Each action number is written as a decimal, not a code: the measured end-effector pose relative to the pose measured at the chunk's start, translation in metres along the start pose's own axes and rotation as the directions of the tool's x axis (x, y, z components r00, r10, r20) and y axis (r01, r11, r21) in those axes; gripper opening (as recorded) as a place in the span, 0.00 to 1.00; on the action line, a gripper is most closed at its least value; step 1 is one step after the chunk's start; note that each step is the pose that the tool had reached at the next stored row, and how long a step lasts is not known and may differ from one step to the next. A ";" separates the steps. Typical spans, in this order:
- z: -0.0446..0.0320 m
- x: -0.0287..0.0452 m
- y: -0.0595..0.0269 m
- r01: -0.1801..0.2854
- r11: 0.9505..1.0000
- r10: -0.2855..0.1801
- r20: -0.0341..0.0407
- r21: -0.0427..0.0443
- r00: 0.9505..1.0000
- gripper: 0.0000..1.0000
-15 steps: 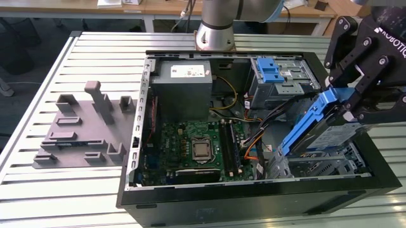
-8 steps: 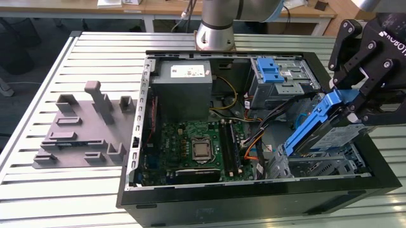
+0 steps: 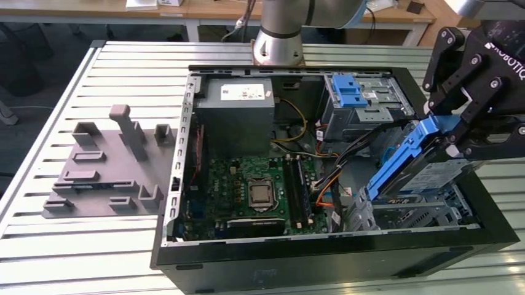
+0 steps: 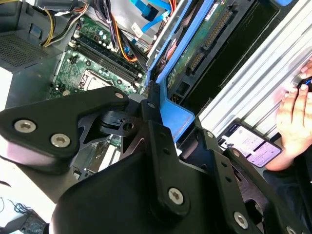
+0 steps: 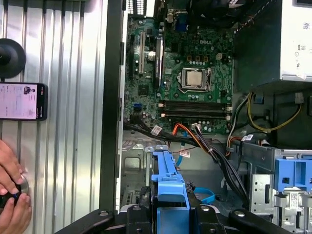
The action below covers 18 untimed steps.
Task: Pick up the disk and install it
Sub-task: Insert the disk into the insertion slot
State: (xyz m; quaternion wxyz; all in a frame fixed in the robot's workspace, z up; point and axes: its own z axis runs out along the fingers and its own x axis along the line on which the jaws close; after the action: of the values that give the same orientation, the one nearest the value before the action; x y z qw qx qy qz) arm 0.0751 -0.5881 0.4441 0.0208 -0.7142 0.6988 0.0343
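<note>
- The claw (image 3: 463, 132) is closed tight on the disk (image 3: 407, 158), gripping its blue side rails.
- The disk hangs tilted over the open computer case (image 3: 328, 249), with its lower end dipping inside the case.
- A person's hand (image 5: 10, 192) lies on the desk (image 5: 68, 146) just outside the case.

An open computer case (image 3: 328, 261) lies on a slatted metal table (image 3: 74, 252). Inside it — a green motherboard (image 3: 246, 184), a grey power supply (image 3: 238, 114), a perforated cage (image 3: 369, 104) with a blue latch. Outside the case, on the exterior view's left, a grey plastic fixture (image 3: 102, 175); a phone (image 5: 22, 101) lies near its wall.
</note>
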 end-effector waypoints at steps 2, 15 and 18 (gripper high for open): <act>0.0011 0.0000 -0.0006 -0.007 1.000 0.007 0.000 0.001 1.000 0.37; 0.0114 0.0009 -0.0020 -0.021 1.000 0.021 0.000 0.002 1.000 0.37; 0.0134 0.0010 -0.0021 -0.021 1.000 0.021 0.000 0.002 1.000 0.37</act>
State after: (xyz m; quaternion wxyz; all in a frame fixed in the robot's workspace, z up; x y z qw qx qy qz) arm 0.0769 -0.5881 0.4305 0.0211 -0.7067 0.7064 0.0340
